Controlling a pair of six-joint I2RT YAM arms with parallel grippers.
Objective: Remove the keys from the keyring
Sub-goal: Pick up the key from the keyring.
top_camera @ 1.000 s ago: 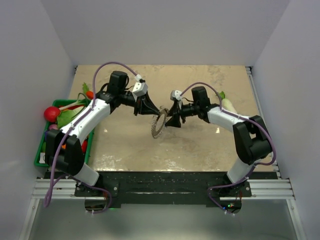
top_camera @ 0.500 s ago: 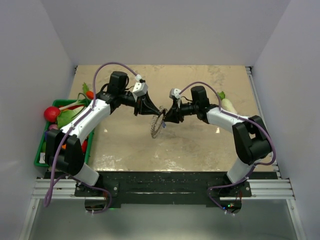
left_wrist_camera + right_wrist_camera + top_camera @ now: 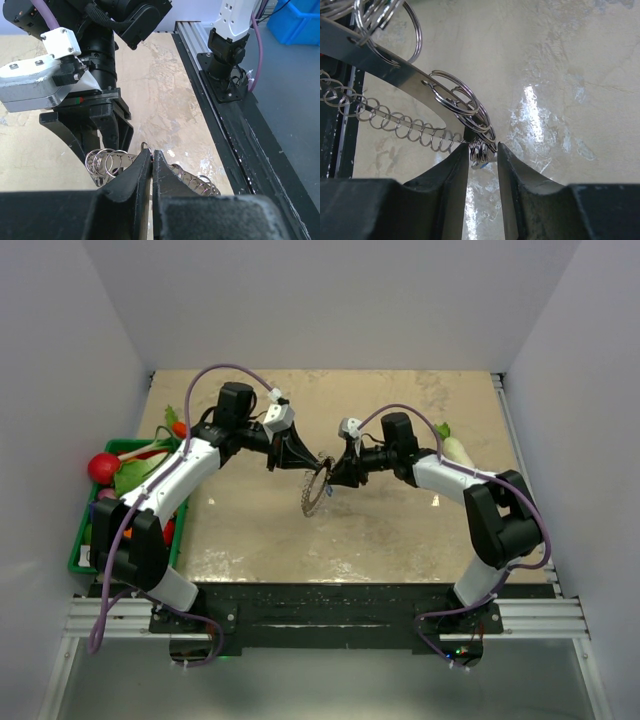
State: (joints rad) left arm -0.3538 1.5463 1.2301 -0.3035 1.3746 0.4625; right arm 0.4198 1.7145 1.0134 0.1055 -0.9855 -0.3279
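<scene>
The keyring [image 3: 315, 495] is a grey metal loop strung with small wire rings, hanging above the table between both arms. My left gripper [image 3: 318, 462] is shut on its upper edge. In the left wrist view the fingertips [image 3: 145, 162] pinch one small ring, and the keyring [image 3: 197, 180] runs out to either side. My right gripper [image 3: 331, 478] faces it from the right. In the right wrist view the right gripper [image 3: 484, 150] has its jaws narrowed onto the small silver key [image 3: 481, 156], which shows a bit of blue and hangs from the keyring [image 3: 395, 65].
A green basket [image 3: 85, 540] of vegetables stands at the table's left edge, with a red ball-shaped one [image 3: 103, 467] on its rim. A white radish [image 3: 455, 450] lies at the right behind my right arm. The black base rail [image 3: 225, 125] runs along the near edge.
My right gripper moved a little left toward the loop and its jaws closed in on the key. The left gripper kept its hold and did not move.
</scene>
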